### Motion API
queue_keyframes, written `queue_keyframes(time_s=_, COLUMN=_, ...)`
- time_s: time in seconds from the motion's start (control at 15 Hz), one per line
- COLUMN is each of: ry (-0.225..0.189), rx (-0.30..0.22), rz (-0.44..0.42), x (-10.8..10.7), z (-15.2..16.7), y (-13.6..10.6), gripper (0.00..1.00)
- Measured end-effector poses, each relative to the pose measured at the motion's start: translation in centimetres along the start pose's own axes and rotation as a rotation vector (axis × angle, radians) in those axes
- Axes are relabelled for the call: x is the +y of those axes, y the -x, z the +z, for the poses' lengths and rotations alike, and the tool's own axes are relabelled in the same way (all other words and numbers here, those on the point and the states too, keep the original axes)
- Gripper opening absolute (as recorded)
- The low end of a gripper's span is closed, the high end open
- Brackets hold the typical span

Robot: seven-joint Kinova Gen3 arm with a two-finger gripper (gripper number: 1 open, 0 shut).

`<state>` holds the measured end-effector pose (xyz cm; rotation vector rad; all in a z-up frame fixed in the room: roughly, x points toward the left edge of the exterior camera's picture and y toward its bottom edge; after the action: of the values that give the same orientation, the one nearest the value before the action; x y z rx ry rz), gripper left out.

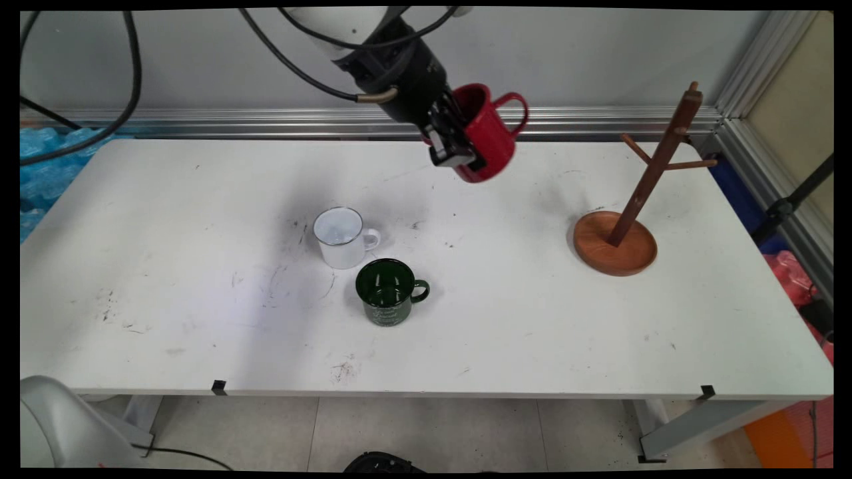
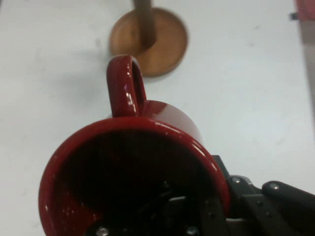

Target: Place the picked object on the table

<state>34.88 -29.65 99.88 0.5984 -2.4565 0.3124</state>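
Observation:
My gripper (image 1: 459, 143) is shut on the rim of a red mug (image 1: 489, 133) and holds it tilted high above the back middle of the table. The mug's handle (image 1: 516, 110) points right toward a wooden mug tree (image 1: 655, 166). Seen from the hand view, the red mug (image 2: 133, 167) fills the lower frame with one finger inside it, and its handle (image 2: 125, 86) points at the tree's round base (image 2: 162, 46). The tree's pegs are bare.
A white mug (image 1: 341, 236) and a dark green mug (image 1: 386, 291) stand upright close together on the white table (image 1: 166, 299), left of centre. The tree's round base (image 1: 616, 256) sits at the right. Black cables hang at the upper left.

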Motion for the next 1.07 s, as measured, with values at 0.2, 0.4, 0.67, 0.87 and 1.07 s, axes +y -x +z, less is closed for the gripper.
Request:
queue_keyframes(time_s=0.2, ry=-0.063, rx=-0.053, rz=-0.010, x=-0.7, z=-0.3, y=0.9, gripper=0.00)
queue_keyframes(time_s=0.4, ry=-0.112, rx=-0.102, rz=-0.017, x=-1.5, z=0.0, y=1.5, gripper=0.00)
queue_keyframes(time_s=0.67, ry=-0.166, rx=-0.170, rz=-0.009, x=-2.8, z=1.1, y=2.2, gripper=0.00)
queue_keyframes(time_s=0.87, ry=-0.185, rx=-0.223, rz=0.002, x=-3.8, z=2.7, y=2.7, gripper=0.00)
queue_keyframes(time_s=1.07, ry=-0.188, rx=-0.273, rz=0.018, x=-4.6, z=4.8, y=3.3, gripper=0.00)
